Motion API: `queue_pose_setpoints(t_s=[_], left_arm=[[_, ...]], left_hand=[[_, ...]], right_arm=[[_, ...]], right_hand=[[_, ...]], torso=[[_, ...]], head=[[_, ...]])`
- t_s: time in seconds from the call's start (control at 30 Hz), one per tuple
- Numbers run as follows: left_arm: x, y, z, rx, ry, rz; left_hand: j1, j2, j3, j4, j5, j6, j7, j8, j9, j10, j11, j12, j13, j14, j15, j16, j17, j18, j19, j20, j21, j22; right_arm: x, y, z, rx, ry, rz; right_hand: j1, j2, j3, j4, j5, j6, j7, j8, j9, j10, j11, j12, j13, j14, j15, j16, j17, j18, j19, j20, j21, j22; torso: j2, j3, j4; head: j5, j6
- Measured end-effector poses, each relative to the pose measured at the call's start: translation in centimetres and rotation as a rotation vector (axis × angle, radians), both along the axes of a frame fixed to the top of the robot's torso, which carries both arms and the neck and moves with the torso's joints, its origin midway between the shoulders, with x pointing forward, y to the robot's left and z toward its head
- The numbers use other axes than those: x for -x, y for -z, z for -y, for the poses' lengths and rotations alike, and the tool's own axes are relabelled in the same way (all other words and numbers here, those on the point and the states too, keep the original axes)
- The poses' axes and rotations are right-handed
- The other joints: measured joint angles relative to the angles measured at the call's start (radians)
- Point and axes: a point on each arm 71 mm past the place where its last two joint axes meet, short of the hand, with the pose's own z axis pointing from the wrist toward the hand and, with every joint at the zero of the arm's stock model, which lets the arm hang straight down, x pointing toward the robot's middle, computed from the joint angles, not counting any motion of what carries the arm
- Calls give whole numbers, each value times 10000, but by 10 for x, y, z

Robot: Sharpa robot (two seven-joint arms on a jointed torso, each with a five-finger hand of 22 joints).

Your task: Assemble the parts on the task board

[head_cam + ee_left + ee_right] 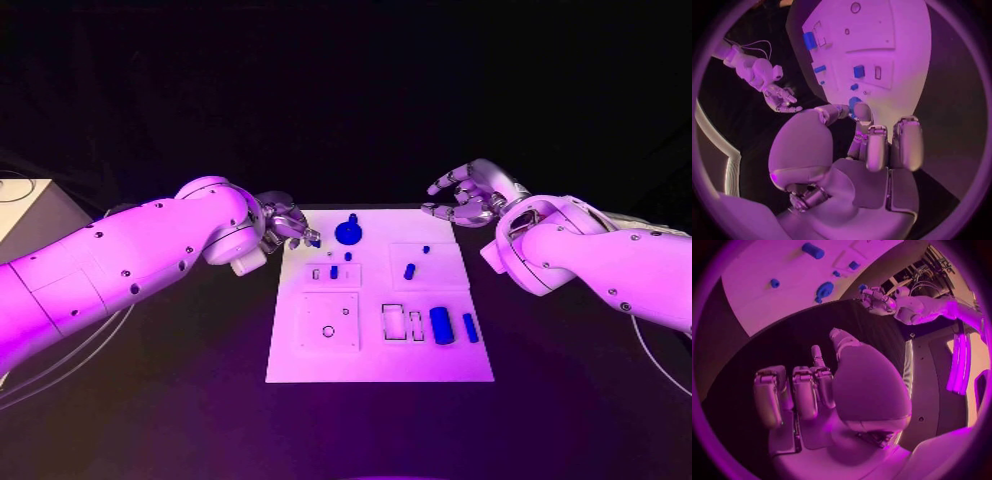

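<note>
The white task board (382, 355) lies at the far edge of the black table. My left hand (287, 225) (873, 142) hovers at the board's far left corner and pinches a small blue part (315, 243) between thumb and finger. Just right of it stands a round blue part (348, 232) (823, 290). Small blue pegs (333, 271) (410, 271) sit mid-board. Two longer blue parts (441, 325) (470, 327) lie at the near right. My right hand (469, 197) (811, 387) hangs beyond the far right corner, fingers loosely bent and apart, holding nothing.
A pale box (22, 212) with a cable stands at the table's far left edge. Bare black table lies left, right and in front of the board. Recessed slots (329, 322) mark the board's near left.
</note>
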Motion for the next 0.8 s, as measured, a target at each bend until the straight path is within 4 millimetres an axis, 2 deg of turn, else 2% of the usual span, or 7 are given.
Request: queue_pose_setpoints(t_s=[0.1,0.17,0.33,0.63,0.67,0.8], left_arm=[[5,7,1,-119,43,20],[8,11,2,-168,63,23],[13,22,5,-281,85,35],[16,30,9,-460,92,53],[17,32,10,-492,111,50],[18,36,12,-605,174,31]], left_hand=[[-45,33,0,0,2,16,-16,20,15,17,-17,6,21,36,-36,39,0,-12,0,0,0,0],[-59,19,0,0,8,20,-21,20,14,45,-25,23,44,36,-36,39,0,-159,0,0,11,-1],[-71,7,1,-1,65,57,-56,20,14,91,-15,52,93,36,-36,39,0,-157,35,-36,46,-1],[-111,-33,3,-3,64,87,-86,20,14,92,-14,52,94,36,-36,39,0,-156,35,-35,45,-2],[-142,-62,218,-218,64,88,-86,20,13,92,-14,52,94,36,-36,39,0,-157,35,-35,45,-2],[-153,-73,233,-233,113,88,-86,19,13,92,-14,52,107,36,-36,39,0,-156,34,-35,45,-2]], right_arm=[[0,0,0,5,9,-4],[0,0,0,5,10,-9],[0,1,0,6,5,-19],[0,1,0,6,-2,-28],[0,1,0,6,-4,-28],[0,1,0,5,-10,-30]], right_hand=[[0,0,0,0,0,0,0,0,0,0,0,0,0,0,0,0,0,0,0,0,0,0],[0,0,0,0,0,0,0,0,0,0,0,0,-1,0,0,0,0,0,0,0,0,0],[0,0,0,0,0,0,0,0,0,0,0,0,-1,0,0,0,0,-1,0,0,0,-1],[0,0,0,0,0,0,0,0,-1,0,0,0,-2,0,0,0,0,-1,0,0,0,-2],[0,0,0,0,0,0,0,0,-1,0,0,0,-2,0,0,0,0,-1,0,0,0,-2],[0,0,0,0,-1,0,0,0,-2,0,0,0,-2,0,0,0,-1,-1,0,0,0,-2]], torso=[[-24,-6,21],[-35,-13,35],[-47,-13,52],[-44,-12,47],[-40,-13,48],[-33,-16,47]], head=[[2,-28],[5,-39],[7,-82],[46,-132],[47,-144],[48,-157]])
